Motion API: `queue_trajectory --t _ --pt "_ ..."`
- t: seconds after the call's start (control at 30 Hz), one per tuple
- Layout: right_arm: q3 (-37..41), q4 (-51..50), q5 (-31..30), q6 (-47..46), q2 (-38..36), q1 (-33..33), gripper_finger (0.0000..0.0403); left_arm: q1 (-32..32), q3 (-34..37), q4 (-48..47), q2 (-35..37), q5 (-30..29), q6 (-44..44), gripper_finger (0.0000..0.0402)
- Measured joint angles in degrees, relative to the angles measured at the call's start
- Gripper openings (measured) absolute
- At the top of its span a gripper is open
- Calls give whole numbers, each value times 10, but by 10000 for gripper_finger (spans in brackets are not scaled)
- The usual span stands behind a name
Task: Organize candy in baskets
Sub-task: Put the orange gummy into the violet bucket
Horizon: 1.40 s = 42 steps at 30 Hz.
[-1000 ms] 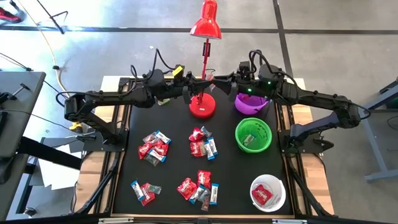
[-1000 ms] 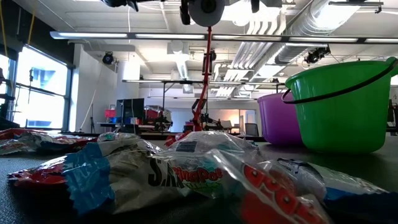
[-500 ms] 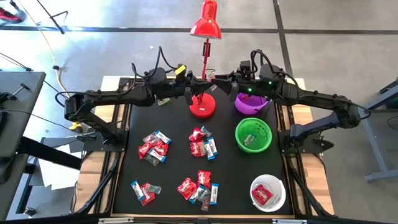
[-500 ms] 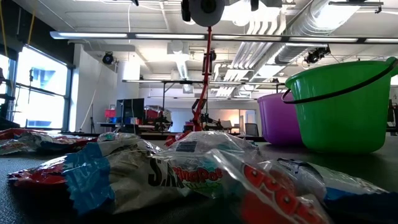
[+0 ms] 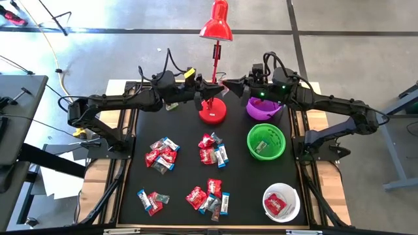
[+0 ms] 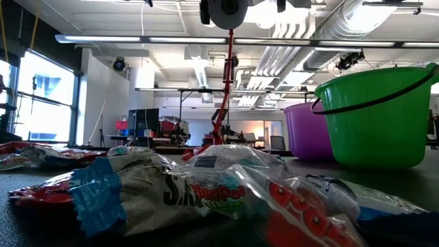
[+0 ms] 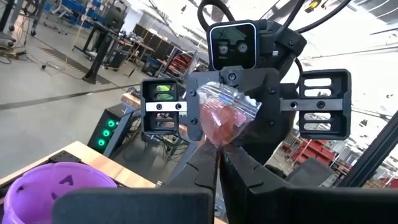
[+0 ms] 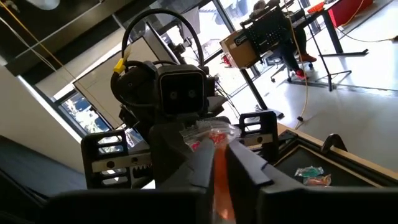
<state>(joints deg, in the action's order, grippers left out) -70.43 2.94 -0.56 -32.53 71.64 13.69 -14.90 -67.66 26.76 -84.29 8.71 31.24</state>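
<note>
My left fingers (image 7: 202,171) and my right fingers (image 8: 245,165) meet nose to nose in the air above the round base of the red lamp (image 5: 212,112), at the far side of the tabletop (image 5: 186,173). Both pairs are closed on the same red sweet (image 7: 224,118) in its clear wrapper, each from its own side. The purple basket (image 5: 263,108) stands just beside the lamp, under my right arm. The green basket (image 5: 266,141) is nearer to the front, and the white basket (image 5: 281,202), with some red sweets inside, stands at the front corner. The other sweets (image 5: 162,153) lie in five small heaps on the black tabletop.
</note>
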Motion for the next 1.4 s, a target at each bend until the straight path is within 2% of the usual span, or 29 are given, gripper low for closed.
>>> queue_trajectory --t 0.37,0.53,0.8,0.93,1.23,1.4 --pt "0 -1 2 -2 0 0 3 -1 0 0 0 28 -49 7" --pt "0 -5 2 3 -1 5 1 -9 0 -18 7 63 -64 36" --pt "0 -45 -21 5 -3 19 0 -16 0 -104 32 68 -64 89" --pt "0 -134 -77 5 -13 30 0 -16 0 -127 37 67 -64 102" --pt "0 -474 -238 -48 -20 62 0 -24 0 -150 37 65 -64 104" --pt "0 -558 -289 -60 -20 79 0 -39 0 -150 37 63 -64 104"
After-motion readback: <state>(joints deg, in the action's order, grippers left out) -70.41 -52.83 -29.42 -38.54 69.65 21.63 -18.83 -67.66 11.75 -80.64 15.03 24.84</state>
